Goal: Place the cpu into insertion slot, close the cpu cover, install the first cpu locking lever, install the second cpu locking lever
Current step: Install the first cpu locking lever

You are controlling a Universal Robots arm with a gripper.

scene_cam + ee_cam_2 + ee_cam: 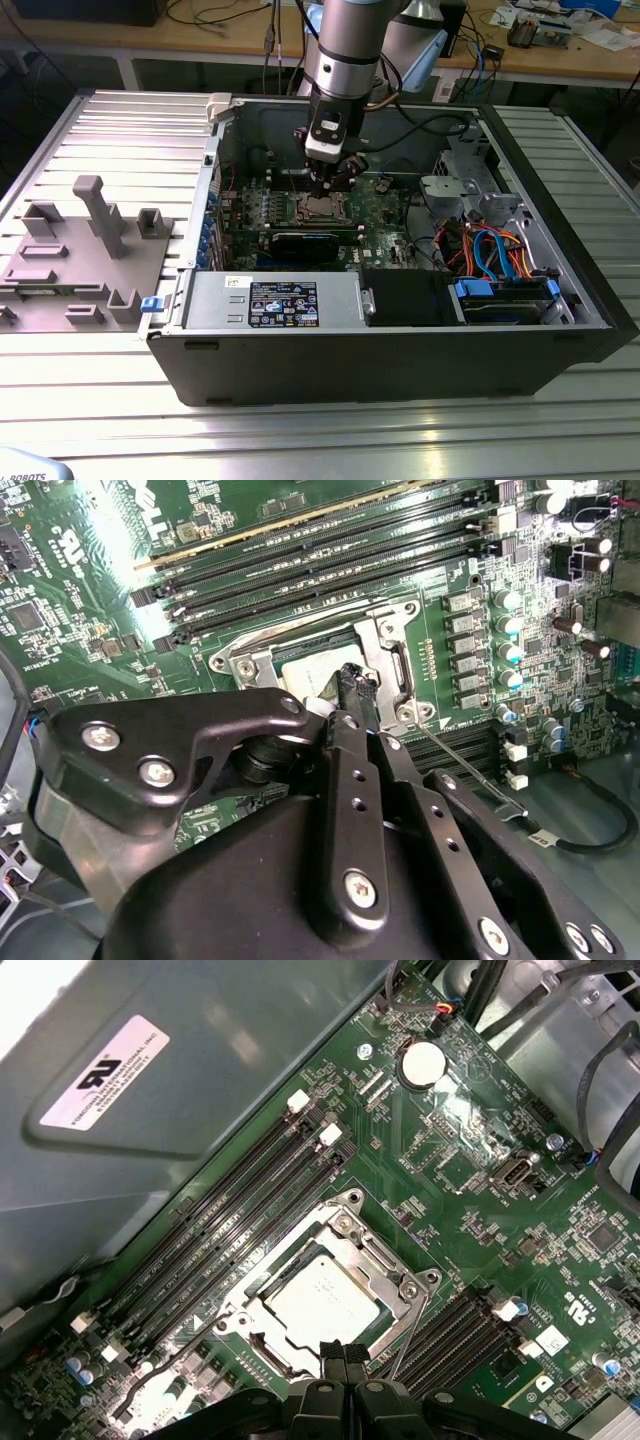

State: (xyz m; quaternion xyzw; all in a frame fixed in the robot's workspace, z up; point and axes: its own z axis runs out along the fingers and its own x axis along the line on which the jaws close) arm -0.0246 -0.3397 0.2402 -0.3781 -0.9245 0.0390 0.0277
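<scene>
The cpu (325, 1300) shows its dull silver top inside the insertion slot (232, 1312) on the green motherboard (480, 1130). The cpu cover (375, 1250), a silvery frame, lies flat around it. My gripper (342, 1353) is shut, its black fingertips together at one edge of the socket, just over the cpu's rim. In the second wrist view the gripper (355, 685) sits against the cpu (305, 675) beside the cover (385, 645). A thin wire locking lever (465, 770) slants away from a socket corner. In the exterior view the gripper (325, 188) hangs right above the cpu (322, 208).
Long black memory slots (230, 1230) flank the socket, and a coin battery (422, 1060) lies farther off. The grey case wall (200, 1060) rises close by. A power supply (270, 300) and bundled cables (490, 250) fill the case front. A grey fixture (80, 250) stands on the exterior view's left.
</scene>
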